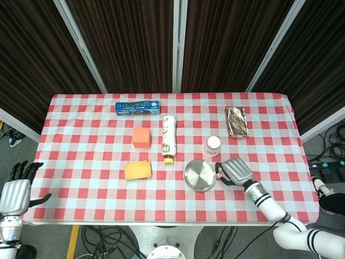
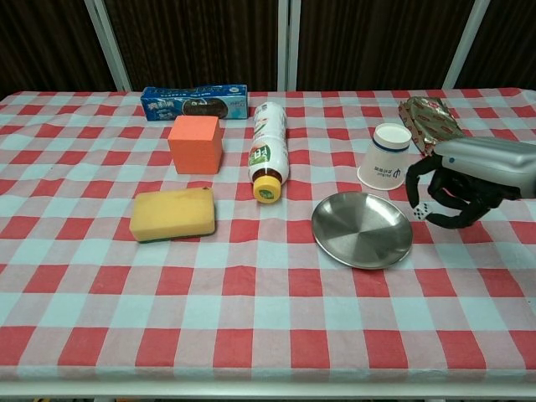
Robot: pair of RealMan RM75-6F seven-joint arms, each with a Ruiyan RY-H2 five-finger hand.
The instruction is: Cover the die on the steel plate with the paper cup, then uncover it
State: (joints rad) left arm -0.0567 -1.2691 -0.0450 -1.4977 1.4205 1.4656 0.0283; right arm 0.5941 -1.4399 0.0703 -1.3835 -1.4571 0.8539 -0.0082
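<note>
The steel plate (image 1: 198,176) (image 2: 360,230) lies near the table's front edge with nothing on it. The white paper cup (image 1: 212,145) (image 2: 385,167) stands just behind the plate's right side. My right hand (image 1: 233,170) (image 2: 459,186) hovers at the plate's right rim and pinches the small white die (image 2: 421,212) in its fingertips. From the head view the die is hidden under the hand. My left hand (image 1: 16,192) hangs off the table's left edge, its fingers spread and holding nothing.
An orange block (image 2: 195,143), a yellow sponge (image 2: 172,213) and a lying bottle (image 2: 269,150) sit left of the plate. A blue box (image 2: 193,101) lies at the back, a foil packet (image 2: 433,112) at the back right.
</note>
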